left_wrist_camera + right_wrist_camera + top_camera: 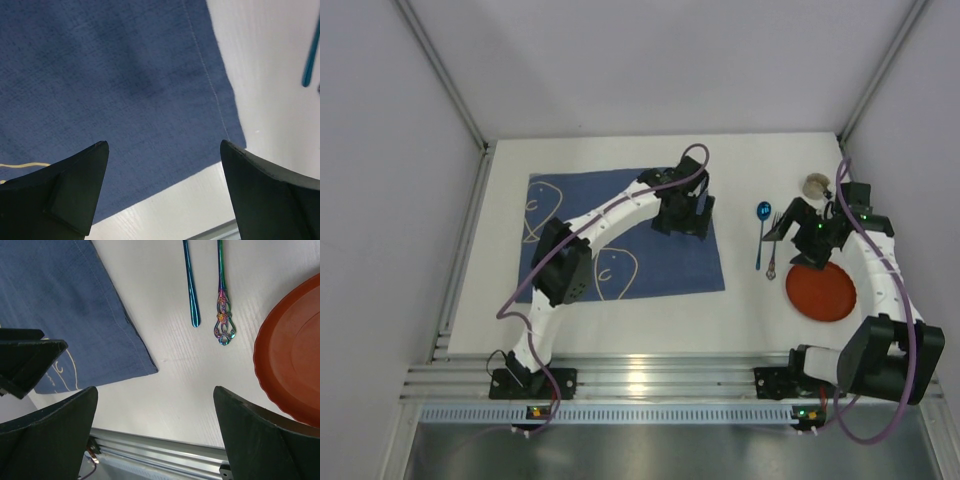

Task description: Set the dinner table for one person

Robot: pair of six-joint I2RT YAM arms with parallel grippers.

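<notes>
The white dinner table (620, 320) carries a blue placemat (620, 235) with white line drawings on its left half. My left gripper (684, 218) hovers open and empty over the placemat's right edge; the left wrist view shows the cloth (110, 75) and its near corner under the gripper (165, 150). A red plate (822, 291) lies at the right. A blue spoon (761, 235) and an iridescent fork (772, 262) lie between mat and plate. My right gripper (792, 232) is open and empty above the cutlery handles and the plate's far edge; in the right wrist view the gripper (156, 395) hangs over bare table.
A small beige cup (817, 184) stands at the back right. The ribbed aluminium rail (650, 375) runs along the near edge. The right wrist view shows the spoon handle (190, 285), fork handle (222, 315), plate (295, 370) and placemat corner (75, 315). White walls enclose the table.
</notes>
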